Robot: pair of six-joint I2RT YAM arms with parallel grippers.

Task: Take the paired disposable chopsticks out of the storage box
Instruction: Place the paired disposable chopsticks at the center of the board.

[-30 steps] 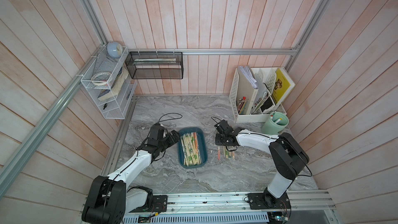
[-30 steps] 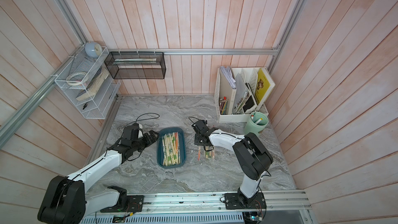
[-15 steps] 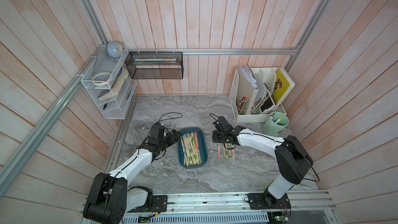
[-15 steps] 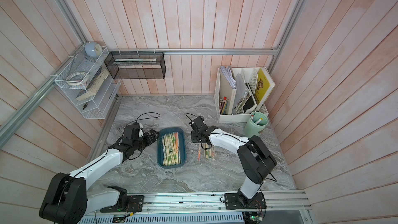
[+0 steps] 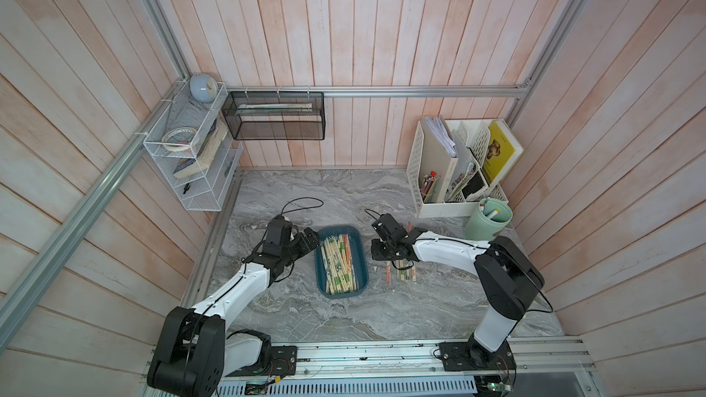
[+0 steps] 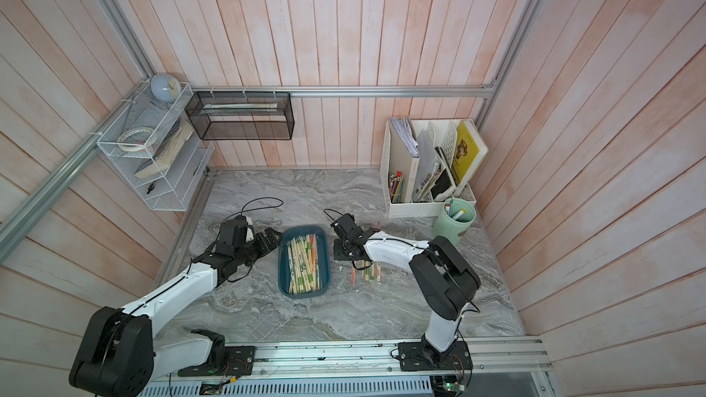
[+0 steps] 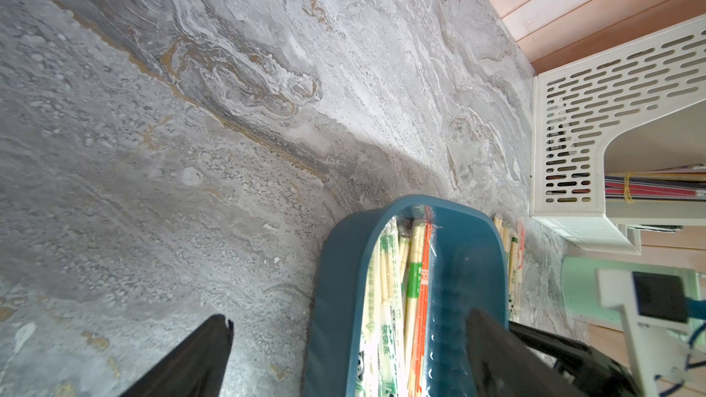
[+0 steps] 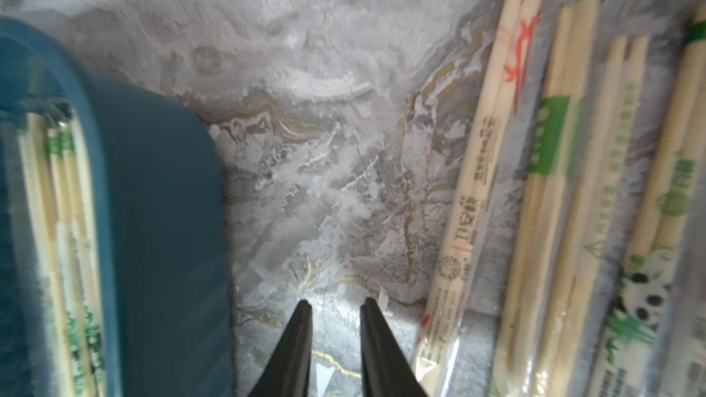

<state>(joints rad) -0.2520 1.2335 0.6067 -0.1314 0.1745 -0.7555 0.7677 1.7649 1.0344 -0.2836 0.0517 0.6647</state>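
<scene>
In both top views a few of the paired disposable chopsticks [image 5: 402, 272] lie in a row on the tabletop [image 5: 420, 299] just beside the storage box [image 5: 361, 261]. A thick bundle still fills most of the box, so I judge that most of the job is left. My left end effector [image 5: 307, 240] hovers at the box's far left corner with its jaws wide apart. My right end effector [image 5: 381, 255] hangs between the box and the laid-out row. Compared with a second ago, the right one has slid off the row toward the box and the left has barely stirred; box and sticks lie as they did. From my left wrist, the wide jaws straddle the end of the storage box [image 7: 336, 280], one finger over bare tabletop and the other over the box, gripping nothing. From my right wrist the picture is smeared, but my fingers [image 8: 294, 345] stand only a narrow gap apart, empty, above bare tabletop. The box is on one side and the laid-out paired disposable chopsticks [image 8: 481, 169] on the other.
</scene>
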